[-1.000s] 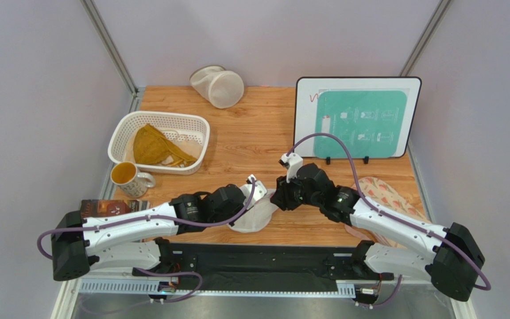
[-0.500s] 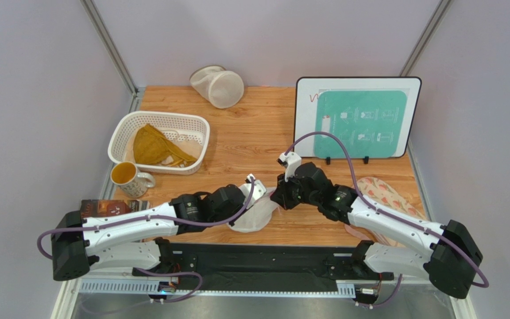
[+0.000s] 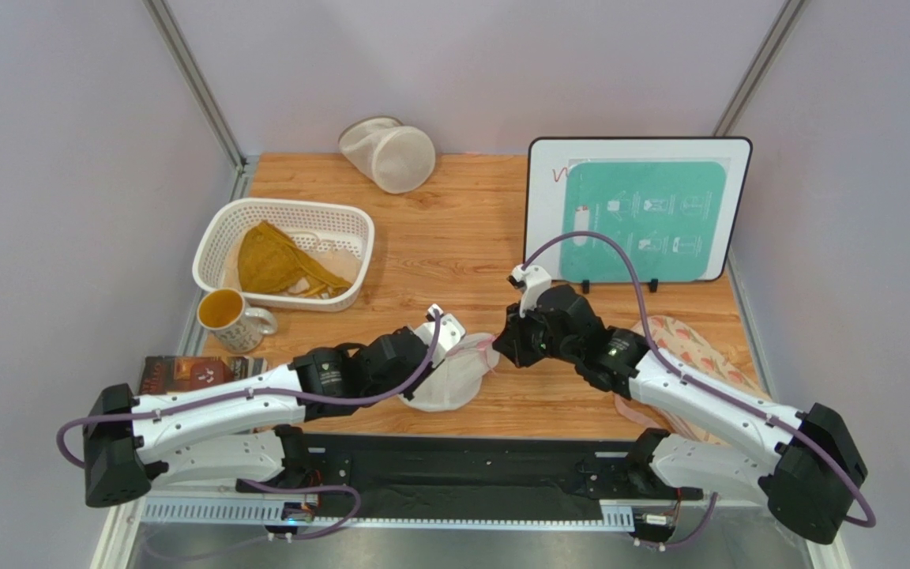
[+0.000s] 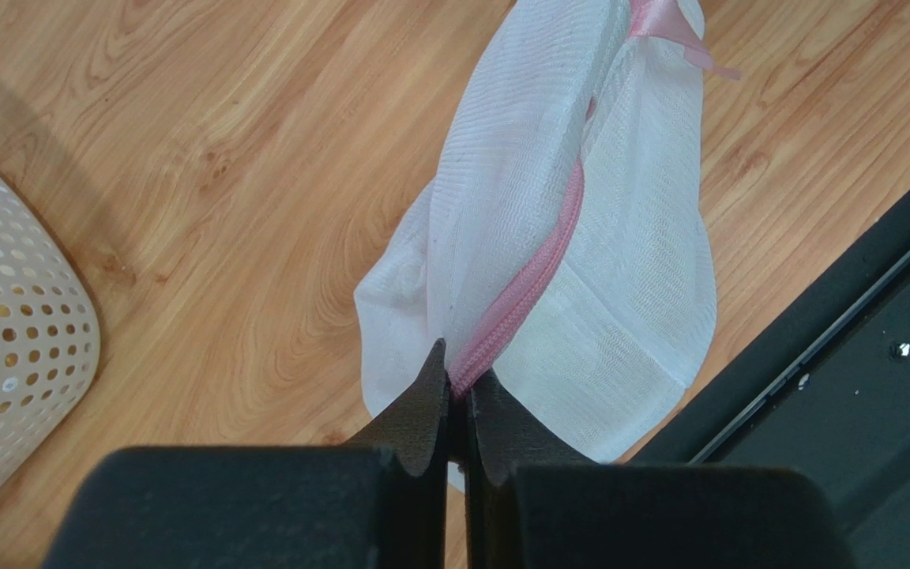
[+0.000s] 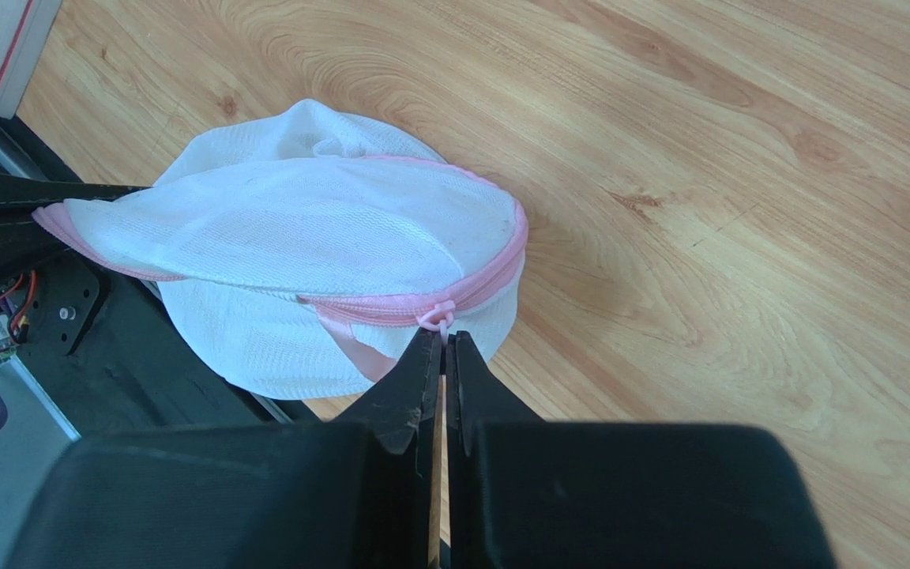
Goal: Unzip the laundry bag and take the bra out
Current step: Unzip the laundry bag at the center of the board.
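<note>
The laundry bag (image 3: pixel 454 377), a round white mesh pouch with pink zipper trim, lies at the near middle of the table between both arms. My left gripper (image 3: pixel 438 344) is shut on the bag's pink zipper seam (image 4: pixel 507 320) at its left edge and holds that edge up. My right gripper (image 3: pixel 499 351) is shut on the pink zipper pull (image 5: pixel 438 318) at the bag's right side (image 5: pixel 341 255). The zipper looks closed along the part that shows. The bra is hidden.
A white perforated basket (image 3: pixel 347 225) with a mustard-yellow garment (image 3: pixel 268 261) stands at the left, a mug (image 3: pixel 225 313) in front of it. A cream cylindrical mesh bag (image 3: pixel 391 154) lies at the back. A board (image 3: pixel 635 213) stands at back right, a pink patterned cloth (image 3: pixel 691 350) under my right arm.
Both grippers have shifted slightly away from the near edge with the bag held between them; the bag has lifted and stretched a little. The left grip is unchanged; the right gripper has just shut.
</note>
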You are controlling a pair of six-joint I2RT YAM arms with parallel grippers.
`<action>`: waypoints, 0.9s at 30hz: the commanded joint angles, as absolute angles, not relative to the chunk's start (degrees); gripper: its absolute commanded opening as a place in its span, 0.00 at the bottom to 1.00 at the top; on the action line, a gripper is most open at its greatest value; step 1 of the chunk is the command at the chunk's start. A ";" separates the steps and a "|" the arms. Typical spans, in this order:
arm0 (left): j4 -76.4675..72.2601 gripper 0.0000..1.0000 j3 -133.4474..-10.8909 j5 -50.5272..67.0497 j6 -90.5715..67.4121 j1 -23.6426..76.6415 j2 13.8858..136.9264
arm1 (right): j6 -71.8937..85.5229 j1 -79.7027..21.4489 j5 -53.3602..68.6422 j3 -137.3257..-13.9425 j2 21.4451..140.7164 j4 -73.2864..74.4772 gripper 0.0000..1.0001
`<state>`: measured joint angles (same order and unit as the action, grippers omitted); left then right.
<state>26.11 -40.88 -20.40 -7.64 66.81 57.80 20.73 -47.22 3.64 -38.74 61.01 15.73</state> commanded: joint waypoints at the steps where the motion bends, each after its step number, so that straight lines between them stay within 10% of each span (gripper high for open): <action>1: 29.53 0.00 -40.52 -23.29 -9.23 67.15 56.34 | 20.39 -45.62 2.37 -39.29 61.08 16.61 0.00; 5: 30.85 0.02 -40.78 -26.45 -11.50 67.06 56.60 | 20.74 -45.44 2.46 -39.64 61.35 17.58 0.00; 6: 31.37 0.12 -40.96 -26.89 -11.77 67.15 56.78 | 20.92 -45.44 2.98 -39.90 61.26 17.93 0.00; 7: 31.38 0.44 -41.22 -26.55 -11.86 67.15 56.95 | 21.70 -45.44 3.77 -40.25 61.00 18.28 0.00; 11: 32.07 0.87 -44.90 -23.47 -10.29 67.32 56.61 | 21.97 -45.53 5.36 -41.48 60.99 19.07 0.00; 27: 25.23 0.89 -60.47 -17.94 -1.85 70.84 71.71 | 23.64 -45.53 8.00 -39.46 57.84 17.66 0.00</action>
<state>27.53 -60.45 -19.33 -3.95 70.54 69.04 22.90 -45.67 7.01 -38.74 60.64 18.63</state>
